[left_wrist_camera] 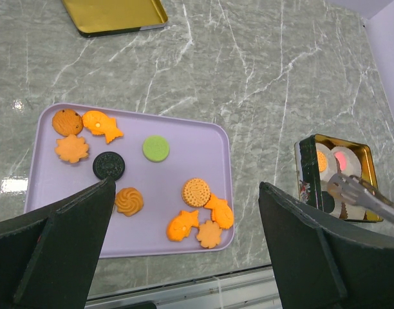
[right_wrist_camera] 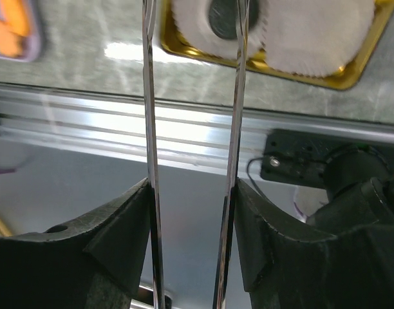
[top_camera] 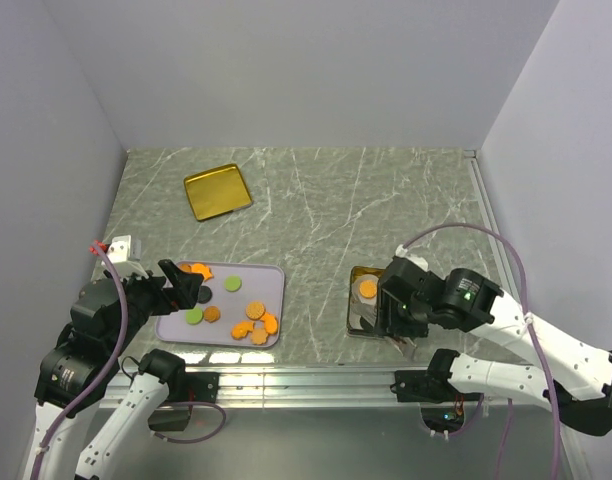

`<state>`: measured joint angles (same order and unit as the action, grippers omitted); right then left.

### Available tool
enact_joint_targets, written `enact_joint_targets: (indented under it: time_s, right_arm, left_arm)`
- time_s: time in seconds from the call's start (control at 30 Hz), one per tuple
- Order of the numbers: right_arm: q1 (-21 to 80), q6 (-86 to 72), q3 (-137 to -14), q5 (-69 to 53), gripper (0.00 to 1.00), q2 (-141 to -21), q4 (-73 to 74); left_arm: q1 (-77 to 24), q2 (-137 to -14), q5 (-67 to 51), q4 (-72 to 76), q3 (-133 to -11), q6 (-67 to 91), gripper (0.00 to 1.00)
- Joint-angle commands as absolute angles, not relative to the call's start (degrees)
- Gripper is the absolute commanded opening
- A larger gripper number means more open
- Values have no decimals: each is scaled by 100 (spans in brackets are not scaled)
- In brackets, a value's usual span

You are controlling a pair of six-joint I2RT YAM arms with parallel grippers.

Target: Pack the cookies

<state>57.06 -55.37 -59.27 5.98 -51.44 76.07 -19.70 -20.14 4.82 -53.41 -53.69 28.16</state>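
Observation:
Several cookies lie on a purple tray point(top_camera: 264, 279): orange rounds, fish and flower shapes point(left_wrist_camera: 196, 192), two green discs point(left_wrist_camera: 156, 148) and a black disc point(left_wrist_camera: 109, 165). My left gripper point(top_camera: 183, 283) hangs open and empty above the tray's left end. My right gripper point(top_camera: 398, 312) is shut on metal tongs point(right_wrist_camera: 149, 96), whose tips reach over a gold tin point(top_camera: 355, 318) lined with white paper cups. A black cookie point(right_wrist_camera: 224, 16) lies in one cup between the tong tips; whether it is pinched I cannot tell. An orange cookie point(left_wrist_camera: 321, 161) and a pink one point(left_wrist_camera: 342, 159) sit in other cups.
A gold lid point(top_camera: 217, 191) lies at the back left of the marble table. The aluminium rail point(top_camera: 306, 382) runs along the near edge just below the tray and the tin. Grey walls close in the left, the back and the right.

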Motion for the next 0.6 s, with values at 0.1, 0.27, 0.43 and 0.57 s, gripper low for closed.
enact_joint_targets:
  time_s: [0.1, 0.27, 0.43, 0.57]
  right_arm:
    - [5686, -5274, -6705, 923, 58, -5501, 7541]
    - [5678, -4966, -7057, 896, 58, -5984, 7339]
    - [5695, -4518, -7812, 844, 58, -6827, 7146]
    - [5757, -4219, -8506, 765, 58, -7522, 6909]
  left_arm:
    - [-1986, -2101, 466, -5168, -5414, 2777, 100]
    - [-1986, -2101, 475, -5168, -5405, 2786, 99]
    - [-1986, -2109, 466, -5177, -5397, 2777, 99]
    - [-1986, -2101, 483, -5177, -5405, 2786, 99]
